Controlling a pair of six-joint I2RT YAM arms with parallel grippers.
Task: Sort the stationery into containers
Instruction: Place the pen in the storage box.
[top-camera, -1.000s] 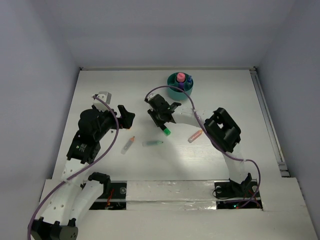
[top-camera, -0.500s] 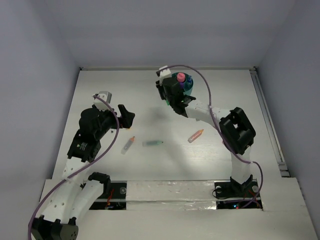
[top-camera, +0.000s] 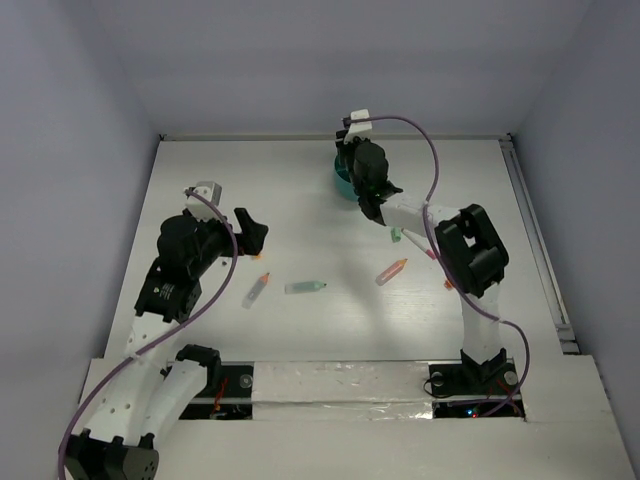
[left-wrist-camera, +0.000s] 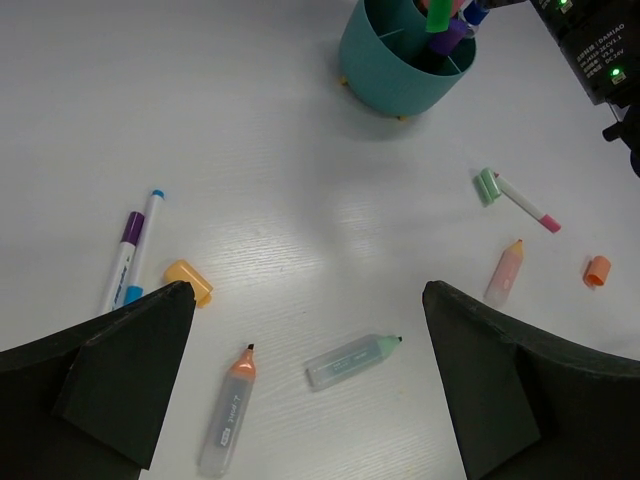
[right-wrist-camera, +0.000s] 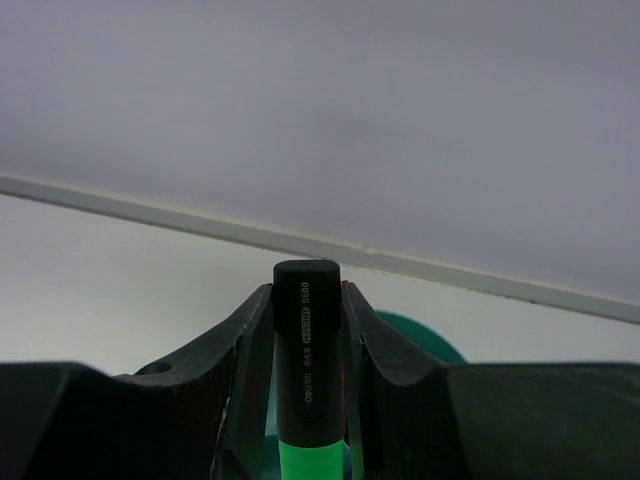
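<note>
- While the right gripper (right-wrist-camera: 306, 297) hangs over the teal organiser (left-wrist-camera: 392, 72) at the upper middle of the overhead view, the step in hand looks to me like the drop-off. One marker is up there and not yet let go.
- Its jaws are pinched partway in on a green highlighter (right-wrist-camera: 305, 345), black end uppermost, with a finger on each side of the barrel.
- In the right wrist view a sliver of the organiser's rim shows just behind the highlighter, so it seems roughly lined up. Which compartment lies underneath I can't tell.
- Next, I'd say, it needs to ease down until the tip is inside a free slot, then open. A purple marker (left-wrist-camera: 450, 36) already stands in the organiser, so space is tighter there.
- Over at the left middle of the overhead view, the left gripper (top-camera: 253, 228) is spread wide with nothing in it.
- Plenty waits on the table. A pale green highlighter (left-wrist-camera: 352, 362) and an orange-tipped highlighter (left-wrist-camera: 228, 420) lie at the bottom of the left wrist view, and a purple pen (left-wrist-camera: 122, 255) and an orange cap (left-wrist-camera: 188, 281) at the left. A peach highlighter (left-wrist-camera: 503, 272) and a pink-tipped pen (left-wrist-camera: 525, 203) lie at the right.
- As for writing, the held barrel reads "S600" lengthwise, with finer print beneath that I can't make out.
- White lettering on the black arm housing (left-wrist-camera: 598, 50), in the upper right corner of the left wrist view, is too small to read.
</note>
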